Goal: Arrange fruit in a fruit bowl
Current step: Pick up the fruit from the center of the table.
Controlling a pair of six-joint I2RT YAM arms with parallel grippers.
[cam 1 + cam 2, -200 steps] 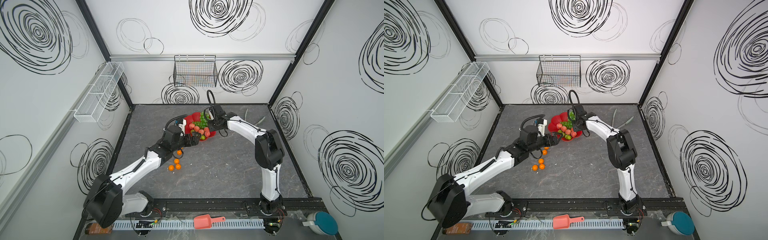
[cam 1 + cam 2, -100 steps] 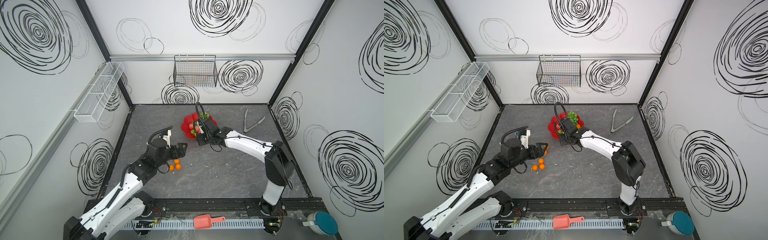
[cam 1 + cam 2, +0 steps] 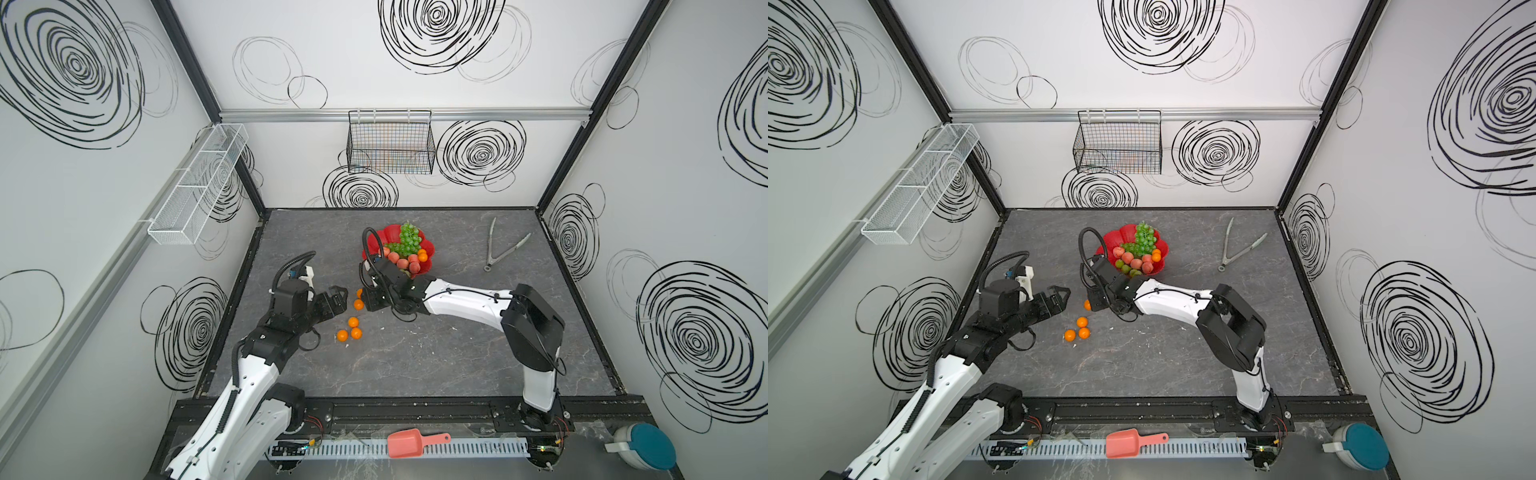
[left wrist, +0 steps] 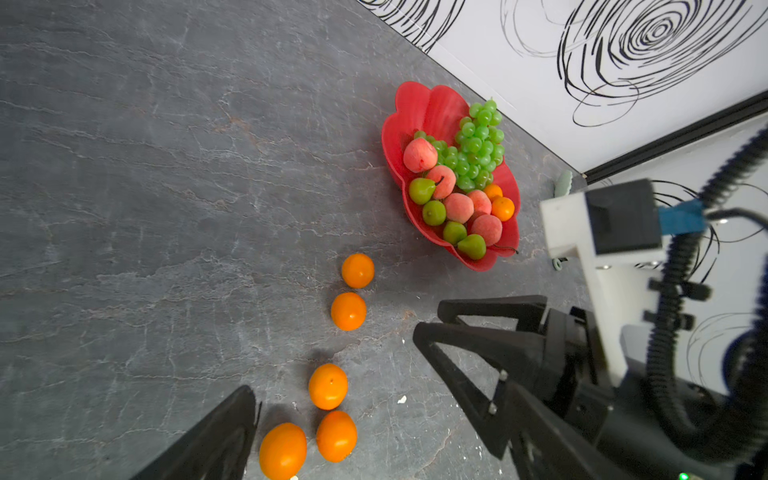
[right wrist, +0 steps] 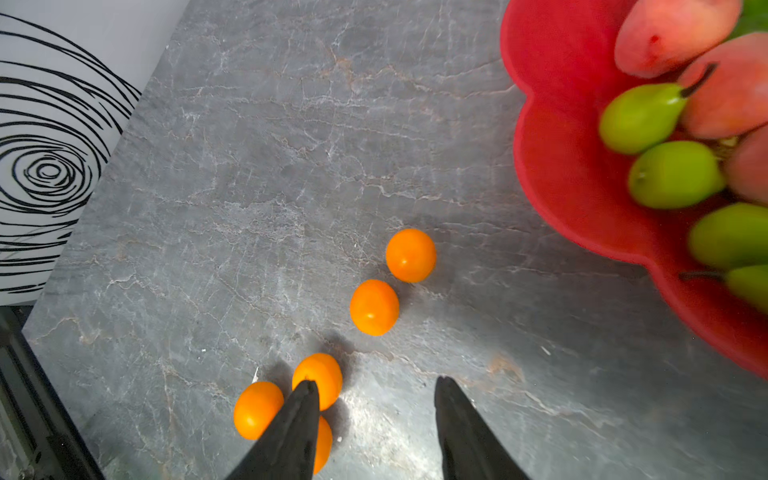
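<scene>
The red scalloped fruit bowl (image 3: 386, 235) (image 3: 1121, 235) (image 4: 428, 104) (image 5: 561, 124) stands near the back of the table. It holds green grapes (image 3: 409, 239) (image 4: 478, 145), peaches (image 4: 419, 154), pears (image 4: 422, 190) (image 5: 642, 116) and two tangerines (image 4: 503, 208). Several more tangerines (image 3: 353, 322) (image 3: 1082, 322) (image 4: 348, 311) (image 5: 374, 307) lie loose on the table in front-left of the bowl. My right gripper (image 3: 368, 301) (image 5: 374, 382) is open and empty just above them. My left gripper (image 3: 338, 297) (image 3: 1061, 297) faces it from the left, open and empty; both of its fingers (image 4: 232, 424) show in its wrist view.
Metal tongs (image 3: 498, 253) (image 3: 1237, 249) lie at the back right. A black wire basket (image 3: 390, 145) hangs on the back wall and a white mesh shelf (image 3: 195, 187) on the left wall. A pink scoop (image 3: 411, 444) lies beyond the front rail.
My right gripper has left the bowl and come forward-left over the loose tangerines. My left gripper has drawn back leftward, away from the bowl.
</scene>
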